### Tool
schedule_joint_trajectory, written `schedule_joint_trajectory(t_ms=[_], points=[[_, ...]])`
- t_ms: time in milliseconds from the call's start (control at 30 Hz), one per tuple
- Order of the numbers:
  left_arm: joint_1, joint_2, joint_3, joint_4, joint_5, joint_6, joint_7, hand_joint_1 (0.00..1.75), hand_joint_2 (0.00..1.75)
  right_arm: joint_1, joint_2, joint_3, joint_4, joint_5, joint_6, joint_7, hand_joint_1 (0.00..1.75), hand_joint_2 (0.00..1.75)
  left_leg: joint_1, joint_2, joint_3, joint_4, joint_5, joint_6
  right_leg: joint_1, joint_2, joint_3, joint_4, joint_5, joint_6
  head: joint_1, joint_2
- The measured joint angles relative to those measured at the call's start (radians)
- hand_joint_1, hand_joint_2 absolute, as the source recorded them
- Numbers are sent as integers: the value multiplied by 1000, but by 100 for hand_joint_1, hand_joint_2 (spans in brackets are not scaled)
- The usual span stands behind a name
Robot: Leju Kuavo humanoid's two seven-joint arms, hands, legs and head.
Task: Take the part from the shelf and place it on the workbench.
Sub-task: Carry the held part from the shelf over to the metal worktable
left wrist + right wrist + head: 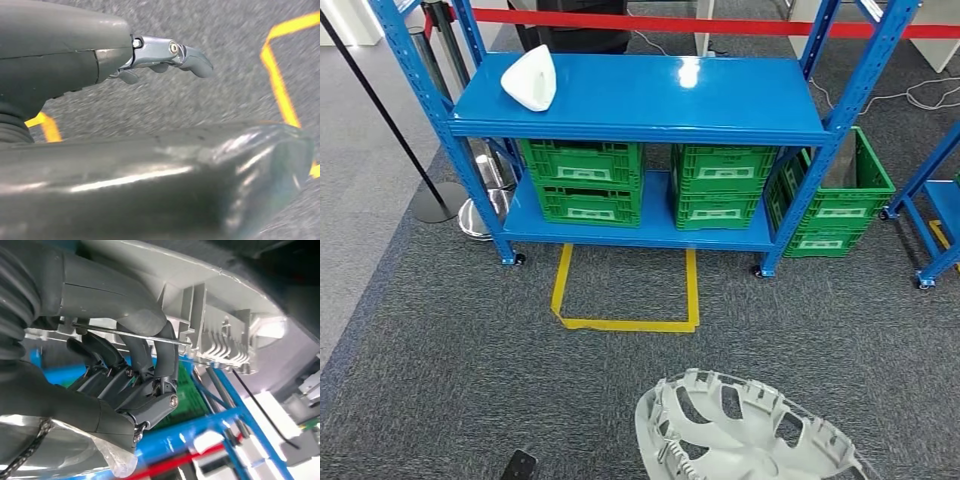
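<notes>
Crates [584, 180] sit on the shelf [637, 100]; right robot hand [124, 375] grips the wheel cover [743, 425], left [113, 55] empty.

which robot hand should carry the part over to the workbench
Right. The right robot hand already has its fingers curled around the rim of the grey wheel cover, off the blue shelf. The left robot hand hangs over carpet holding nothing.

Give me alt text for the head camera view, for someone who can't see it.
A grey wheel cover sits at the bottom edge, close to the camera, over grey carpet. Ahead stands a blue shelf with a white part on top, green crates below, and yellow floor tape in front.
</notes>
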Motion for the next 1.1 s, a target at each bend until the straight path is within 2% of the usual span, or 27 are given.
schedule_joint_trajectory(t_ms=[33,100,167,200,267,300,333,367,400,467,500,533,633,667,700,733,800,833,867,900,933,1000,1033,1100], points=[[-3,3,-2,-9,8,-4,-1,0,0,1,13,-31,1,-1,15,-7,175,175,-2,1,-1,1,1,-5,2,-1,7,-19,1,-8,0,0],[-4,8,-7,-34,29,4,-2,0,0,4,35,-79,1,-2,40,-20,175,175,-3,3,-1,-1,4,-16,3,3,5,-23,7,-25,-1,0],[2,16,-22,-83,69,28,-2,0,0,-5,62,-114,5,-4,92,-35,175,175,-1,-1,-9,18,-13,-28,-1,4,8,-29,17,-40,-2,0],[5,26,-33,-118,95,34,2,0,0,-19,78,-127,10,-6,129,-46,175,175,1,-3,-23,54,-40,-35,-3,4,7,-31,22,-47,-3,0],[11,61,-54,-208,151,12,18,0,0,-68,112,-138,33,-9,207,-66,175,175,7,-7,-73,178,-112,-47,-4,7,1,-30,30,-54,-4,0],[14,83,-62,-263,173,-10,28,0,0,-98,131,-137,49,-10,241,-74,175,175,10,-7,-97,240,-138,-50,-4,10,-3,-30,32,-55,-5,0],[17,107,-70,-322,187,-33,39,0,0,-130,151,-134,66,-10,268,-78,175,175,11,-7,-109,275,-145,-53,-4,14,-6,-29,34,-55,-5,0],[21,131,-82,-382,194,-54,49,0,0,-162,169,-130,84,-13,289,-81,175,175,12,-7,-105,273,-131,-54,-5,17,-8,-28,36,-54,-5,0],[24,155,-99,-441,195,-72,60,0,0,-193,184,-125,101,-17,306,-83,175,175,12,-9,-82,229,-99,-53,-5,20,-8,-27,37,-53,-6,0],[29,198,-142,-542,202,-93,82,0,0,-247,205,-115,129,-27,327,-86,175,175,12,-22,-16,88,-30,-49,-5,24,-9,-23,38,-48,-7,0],[33,218,-165,-586,210,-96,93,0,0,-269,212,-111,140,-32,333,-88,175,175,12,-29,8,33,-11,-46,-4,26,-13,-21,39,-44,-7,0],[39,234,-191,-622,221,-95,105,0,0,-291,216,-107,150,-38,339,-89,175,175,11,-33,19,3,-5,-43,-4,29,-17,-20,42,-38,-7,0],[57,279,-275,-700,251,-81,145,0,0,-338,227,-102,172,-57,360,-91,175,175,12,-25,14,-10,0,-29,-4,37,-31,-20,49,-19,-6,0],[59,291,-300,-718,261,-74,155,0,0,-348,231,-102,176,-60,366,-92,175,175,14,-20,12,-13,5,-22,-4,34,-39,-9,40,-15,-5,0],[60,300,-321,-735,273,-68,162,0,0,-357,235,-101,180,-60,371,-95,175,175,16,-15,9,-16,9,-15,-4,29,-56,21,20,-12,-3,0],[62,308,-341,-752,286,-64,166,0,0,-362,242,-99,184,-58,373,-99,175,175,16,-10,6,-18,12,-10,-4,22,-82,74,-11,-10,-1,0],[73,319,-378,-784,309,-62,172,0,0,-366,259,-90,189,-48,371,-109,175,175,13,0,-1,-18,15,-5,-4,16,-144,210,-73,-6,1,0],[82,325,-401,-802,315,-61,177,0,0,-365,266,-85,192,-43,369,-112,175,175,10,6,-3,-17,16,-3,-3,15,-163,255,-84,-6,1,0],[90,333,-426,-820,318,-60,185,0,0,-364,272,-80,195,-40,368,-115,175,175,7,12,-4,-17,16,-3,-3,14,-164,261,-77,-7,1,0],[96,343,-452,-838,319,-58,194,0,0,-365,277,-76,198,-39,367,-117,175,175,5,17,-4,-17,16,-3,-2,11,-144,227,-52,-11,1,0],[99,353,-476,-855,319,-56,202,0,0,-365,280,-73,200,-39,367,-118,175,175,4,23,-4,-16,16,-3,1,3,-108,158,-16,-16,1,0],[101,377,-510,-883,317,-49,218,0,0,-371,285,-71,205,-40,368,-119,175,175,0,33,-5,-13,15,-7,9,-24,-39,26,27,-26,0,0],[101,389,-523,-895,310,-44,228,0,0,-376,288,-71,208,-40,370,-120,175,175,-2,39,-7,-12,15,-10,13,-33,-21,-11,35,-31,0,0],[101,417,-549,-911,284,-29,251,0,0,-386,292,-69,214,-40,376,-120,175,175,-4,51,-10,-9,17,-18,17,-28,-18,-24,37,-40,0,0]])
